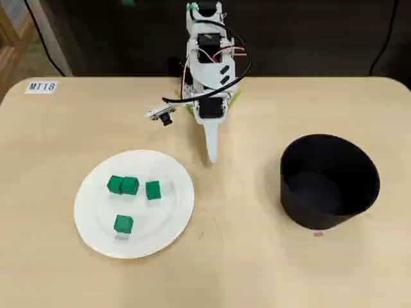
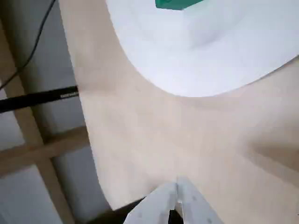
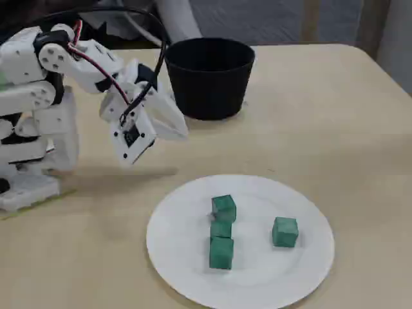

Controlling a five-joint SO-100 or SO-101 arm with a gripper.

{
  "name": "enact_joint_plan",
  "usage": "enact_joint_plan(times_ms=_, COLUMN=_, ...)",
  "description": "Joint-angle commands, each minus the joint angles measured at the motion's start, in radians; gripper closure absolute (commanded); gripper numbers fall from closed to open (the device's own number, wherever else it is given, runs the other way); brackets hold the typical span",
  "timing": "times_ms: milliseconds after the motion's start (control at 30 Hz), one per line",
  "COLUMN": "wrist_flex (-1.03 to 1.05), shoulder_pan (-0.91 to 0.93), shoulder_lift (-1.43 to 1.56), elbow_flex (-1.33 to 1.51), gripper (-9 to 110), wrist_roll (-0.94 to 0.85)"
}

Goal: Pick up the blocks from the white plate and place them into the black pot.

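Note:
Several small green blocks (image 1: pixel 130 186) lie on the white plate (image 1: pixel 164 219) at the table's front left in the overhead view: two touching, one to their right, one nearer the front. In the fixed view the blocks (image 3: pixel 223 207) sit mid-plate (image 3: pixel 187 248). The black pot (image 1: pixel 321 217) stands to the right, and it looks empty; in the fixed view the pot (image 3: pixel 209 90) is behind the arm. My gripper (image 1: pixel 211 157) is shut and holds nothing, hovering over bare table between plate and pot. The wrist view shows my gripper (image 2: pixel 176 186) closed, the plate (image 2: pixel 210 56) ahead and one block (image 2: pixel 175 4) at the top edge.
A paper label (image 1: pixel 42 86) reading MT18 sits at the far left corner of the table. The arm's base (image 3: pixel 29 180) stands at the back edge. A small pink mark (image 1: pixel 318 233) lies just in front of the pot. Bare tabletop separates plate and pot.

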Motion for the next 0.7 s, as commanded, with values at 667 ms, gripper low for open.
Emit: enact_joint_plan(times_ms=667, wrist_flex=0.140, shoulder_pan=0.124, shoulder_lift=-0.549, elbow_flex=-0.565, gripper=104, wrist_roll=-0.129)
